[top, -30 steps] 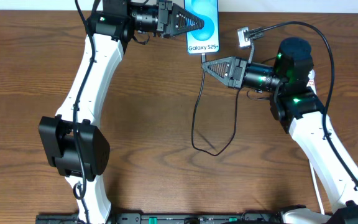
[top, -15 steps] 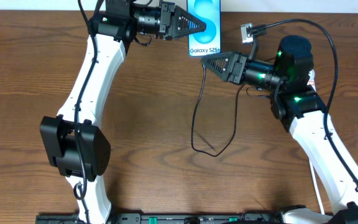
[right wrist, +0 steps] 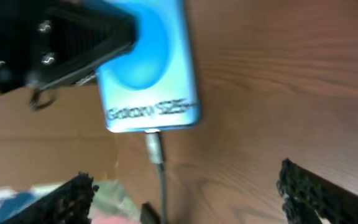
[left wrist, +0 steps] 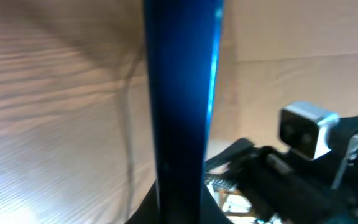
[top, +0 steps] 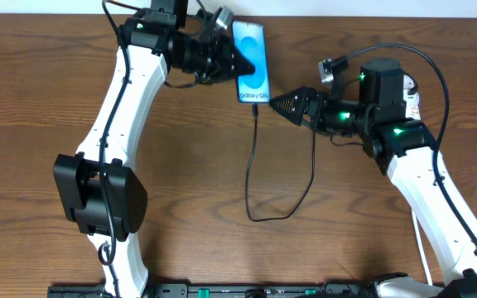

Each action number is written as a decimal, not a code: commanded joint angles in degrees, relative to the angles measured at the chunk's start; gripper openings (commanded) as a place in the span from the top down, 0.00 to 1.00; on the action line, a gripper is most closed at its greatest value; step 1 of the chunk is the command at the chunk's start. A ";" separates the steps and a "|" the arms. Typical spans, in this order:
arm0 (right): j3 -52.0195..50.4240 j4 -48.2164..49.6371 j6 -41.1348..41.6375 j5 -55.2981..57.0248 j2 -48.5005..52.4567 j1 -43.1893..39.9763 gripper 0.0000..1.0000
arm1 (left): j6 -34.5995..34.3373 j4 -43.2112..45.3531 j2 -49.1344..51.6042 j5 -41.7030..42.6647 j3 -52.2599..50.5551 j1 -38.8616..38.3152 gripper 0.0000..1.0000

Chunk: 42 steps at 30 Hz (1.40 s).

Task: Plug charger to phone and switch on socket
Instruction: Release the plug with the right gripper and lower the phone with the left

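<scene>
A brown wood-grain surface (top: 40, 124) fills nearly the whole overhead view, its grain running left to right, darker streaks mixed with warmer reddish bands. Along the top edge lies a narrow pale strip (top: 387, 8), where the wood ends. Along the bottom edge runs a black rail (top: 263, 290) with small green marks on it. In the right wrist view a blurred patch of pale green and pink (right wrist: 114, 202) sits low at the left, too smeared to identify.

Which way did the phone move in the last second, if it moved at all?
Yes. In the overhead view the phone has come down and slightly left, away from the far edge of the table. It is now tilted.
</scene>
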 commanded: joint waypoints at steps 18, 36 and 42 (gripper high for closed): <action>0.70 -19.26 -6.10 24.20 -0.72 -0.24 0.01 | 0.31 10.38 1.11 -16.35 -20.63 -6.23 0.93; 0.37 -19.43 -6.12 24.37 -0.68 -0.24 0.01 | -7.43 18.47 7.85 -18.10 -22.01 -12.41 0.93; 0.35 -19.65 -6.10 24.35 -0.68 -0.24 0.01 | -7.43 18.75 7.96 -18.10 -22.01 -12.48 0.93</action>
